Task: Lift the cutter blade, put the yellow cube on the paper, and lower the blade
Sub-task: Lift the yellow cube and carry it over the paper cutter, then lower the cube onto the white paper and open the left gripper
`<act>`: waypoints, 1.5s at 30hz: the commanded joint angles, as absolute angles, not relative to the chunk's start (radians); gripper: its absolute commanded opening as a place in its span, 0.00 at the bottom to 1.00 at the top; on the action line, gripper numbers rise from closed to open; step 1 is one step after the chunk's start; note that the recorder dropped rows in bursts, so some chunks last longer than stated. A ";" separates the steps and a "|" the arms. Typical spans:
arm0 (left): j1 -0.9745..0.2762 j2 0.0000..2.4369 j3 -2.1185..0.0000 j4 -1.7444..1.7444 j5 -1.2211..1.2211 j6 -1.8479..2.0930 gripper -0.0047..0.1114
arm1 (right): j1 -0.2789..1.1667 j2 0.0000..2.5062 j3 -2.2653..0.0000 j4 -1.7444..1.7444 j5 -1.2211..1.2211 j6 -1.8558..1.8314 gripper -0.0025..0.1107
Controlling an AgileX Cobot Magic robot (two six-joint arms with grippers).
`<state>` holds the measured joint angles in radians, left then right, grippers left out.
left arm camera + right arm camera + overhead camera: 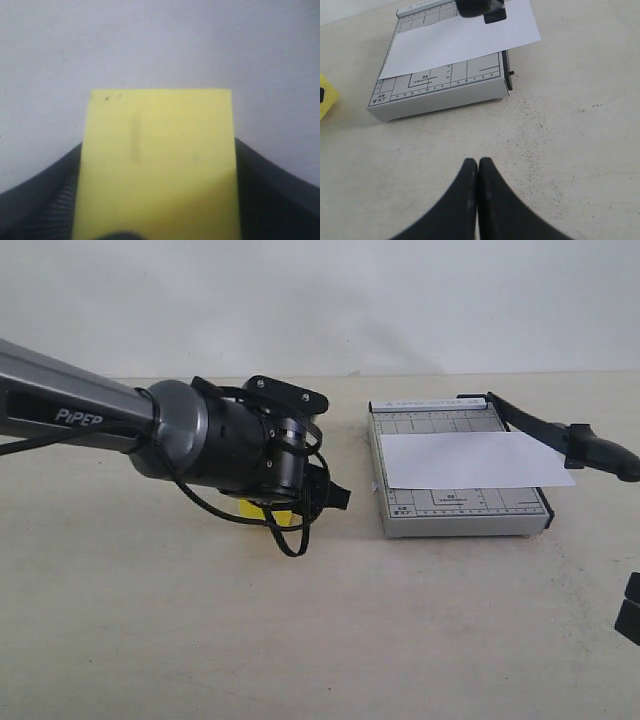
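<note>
Your left claw looks pinched flush on the bright yellow solid cube, down on the beige bench beside the grey gridded cutter base. The long black cutter blade is up, leaving the white paper sheet free. Your right claw is pressed together, parked clear.

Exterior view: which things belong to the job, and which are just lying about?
Job:
- cube, between the fingers of the left gripper
- paper, lying on the cutter base
- blade, raised

Not in the job now:
- right gripper, shut, apart from the cutter
- table
</note>
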<state>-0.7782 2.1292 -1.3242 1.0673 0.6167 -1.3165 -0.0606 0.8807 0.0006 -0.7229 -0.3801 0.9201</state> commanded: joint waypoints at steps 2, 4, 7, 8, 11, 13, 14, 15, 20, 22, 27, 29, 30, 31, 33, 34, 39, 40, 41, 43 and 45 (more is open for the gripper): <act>-0.780 1.971 -1.327 0.788 0.504 -0.776 0.08 | -0.061 0.880 0.000 -0.730 -0.388 0.919 0.02; -0.773 1.907 -1.328 0.613 0.440 -0.570 0.08 | -0.061 0.880 0.000 -0.730 -0.388 0.919 0.02; -0.773 1.902 -1.388 0.382 0.273 -0.274 0.08 | -0.061 0.880 0.000 -0.730 -0.388 0.919 0.02; -0.775 1.923 -1.421 0.321 0.230 -0.201 0.08 | -0.061 0.880 0.000 -0.730 -0.388 0.919 0.02; -0.796 2.034 -1.574 0.182 0.259 -0.025 0.08 | -0.061 0.880 0.000 -0.730 -0.388 0.919 0.02; -0.810 2.118 -1.704 0.167 0.376 0.058 0.08 | -0.061 0.880 0.000 -0.730 -0.388 0.919 0.02; -0.813 2.162 -1.780 0.167 0.441 0.078 0.08 | -0.061 0.880 0.000 -0.730 -0.388 0.919 0.02; -0.815 2.196 -1.839 0.167 0.487 0.085 0.08 | -0.061 0.880 0.000 -0.730 -0.388 0.919 0.02; -0.813 2.351 -2.136 0.062 0.580 0.103 0.08 | -0.061 0.880 0.000 -0.730 -0.388 0.919 0.02; -0.813 2.394 -2.208 0.000 0.580 0.131 0.08 | -0.061 0.880 0.000 -0.730 -0.388 0.919 0.02; -0.813 2.510 -2.336 -0.037 0.591 0.145 0.08 | -0.061 0.880 0.000 -0.730 -0.386 0.919 0.02; -0.811 2.547 -2.369 -0.037 0.604 0.145 0.08 | -0.061 0.880 0.000 -0.730 -0.386 0.919 0.02; -0.811 2.561 -2.378 -0.037 0.611 0.145 0.08 | -0.061 0.880 0.000 -0.730 -0.386 0.919 0.02; -0.811 2.572 -2.386 -0.037 0.611 0.145 0.08 | -0.061 0.880 0.000 -0.730 -0.386 0.919 0.02; -0.811 2.582 -2.386 -0.034 0.611 0.145 0.08 | -0.061 0.880 0.000 -0.730 -0.386 0.919 0.02; -0.811 2.587 -2.386 -0.034 0.611 0.145 0.08 | -0.061 0.880 0.000 -0.730 -0.386 0.919 0.02; -0.811 2.590 -2.386 -0.034 0.590 0.145 0.08 | -0.061 0.880 0.000 -0.730 -0.386 0.919 0.02; -0.811 2.590 -2.386 -0.034 0.582 0.145 0.08 | -0.061 0.880 0.000 -0.730 -0.386 0.919 0.02; -0.811 2.590 -2.386 -0.034 0.575 0.145 0.08 | -0.061 0.880 0.000 -0.730 -0.386 0.919 0.02; -0.811 2.590 -2.386 -0.034 0.571 0.145 0.08 | -0.061 0.880 0.000 -0.730 -0.386 0.922 0.02; -0.811 2.590 -2.386 -0.034 0.574 0.145 0.08 | -0.061 0.880 0.000 -0.730 -0.386 0.930 0.02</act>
<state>-0.8113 2.5972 -2.3788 -0.0238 0.5926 0.1426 -0.0606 0.8807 0.0006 -0.7235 -0.3801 0.9219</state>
